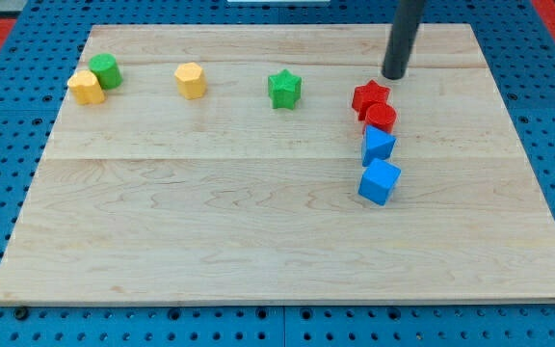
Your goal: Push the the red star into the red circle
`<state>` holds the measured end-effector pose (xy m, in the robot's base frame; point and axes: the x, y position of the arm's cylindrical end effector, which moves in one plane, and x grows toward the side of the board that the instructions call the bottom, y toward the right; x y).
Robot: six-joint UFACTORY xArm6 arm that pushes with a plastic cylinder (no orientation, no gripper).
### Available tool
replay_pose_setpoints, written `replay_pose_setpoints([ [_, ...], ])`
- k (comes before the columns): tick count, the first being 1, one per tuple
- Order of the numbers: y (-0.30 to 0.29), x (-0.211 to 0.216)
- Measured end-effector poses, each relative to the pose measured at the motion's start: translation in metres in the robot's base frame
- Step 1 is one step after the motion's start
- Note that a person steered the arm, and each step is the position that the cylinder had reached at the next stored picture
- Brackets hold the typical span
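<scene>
The red star point(370, 97) lies on the wooden board point(210, 212) at the view's upper right. The red circle point(382, 118) sits just below and right of it, touching it. My tip point(394, 75) is just above and right of the red star, a small gap away from it.
A blue block point(378, 146) touches the red circle from below, and a blue cube point(380, 181) lies under that. A green star point(284, 89) is left of the red star. A yellow block point(190, 80), a green block point(106, 70) and a yellow block point(86, 88) lie at the upper left.
</scene>
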<state>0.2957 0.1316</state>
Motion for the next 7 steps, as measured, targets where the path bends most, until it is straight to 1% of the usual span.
replay_pose_setpoints([
  [1,-0.027,0.040],
  [2,-0.021,0.048],
  [3,-0.012,0.017],
  [4,-0.005,0.001],
  [5,0.010,0.033],
  [6,0.006,0.065],
  [7,-0.028,0.076],
])
